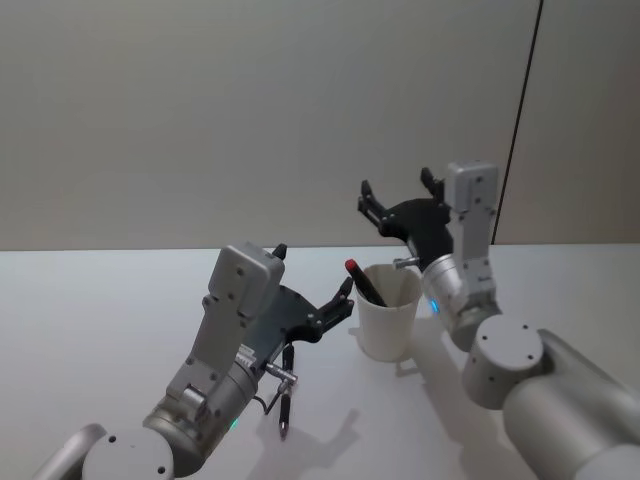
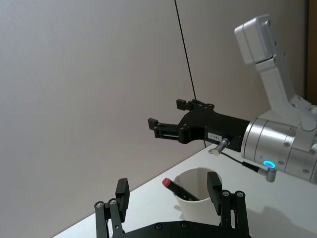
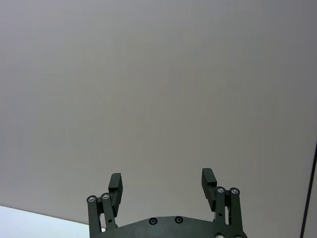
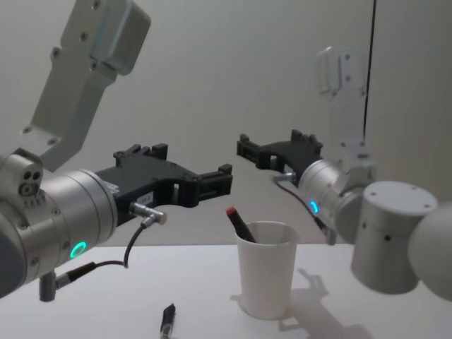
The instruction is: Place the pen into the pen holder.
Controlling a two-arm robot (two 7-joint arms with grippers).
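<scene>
A red-capped black pen (image 1: 365, 283) leans inside the tapered white paper cup (image 1: 388, 325) on the smooth table (image 1: 100, 300), a second pen (image 1: 285, 396) lies to its near left, and the left gripper (image 1: 314, 270) and right gripper (image 1: 396, 185) hang above, jaws spread, empty.

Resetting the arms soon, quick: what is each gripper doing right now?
Left gripper: open, empty, near the pen holder.
Right gripper: open, empty, raised higher than the holder.
</scene>
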